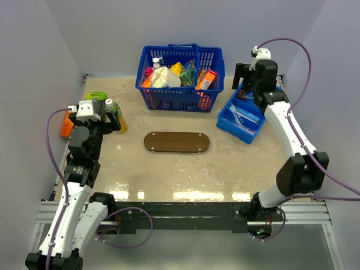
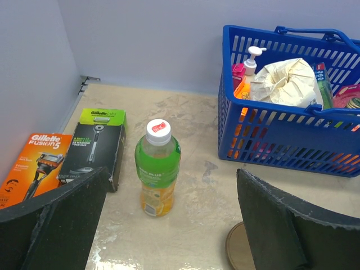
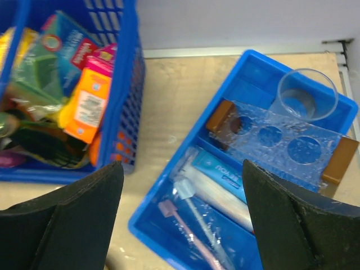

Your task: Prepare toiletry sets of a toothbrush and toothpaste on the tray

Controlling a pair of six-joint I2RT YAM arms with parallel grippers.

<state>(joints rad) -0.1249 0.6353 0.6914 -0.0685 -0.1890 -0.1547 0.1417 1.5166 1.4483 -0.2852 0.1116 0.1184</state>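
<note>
1. Top view: tray point(image 1: 176, 142) mid-surface; right gripper point(image 1: 242, 76) hovers over the blue bin point(image 1: 224, 121), nearer than left gripper point(image 1: 114, 116).
2. Left wrist: left gripper point(image 2: 171, 199) wide open, empty.
3. Right wrist: right gripper point(image 3: 180, 188) wide open, empty; toothbrush point(image 3: 201, 223) just below, lying along the bin.
</note>
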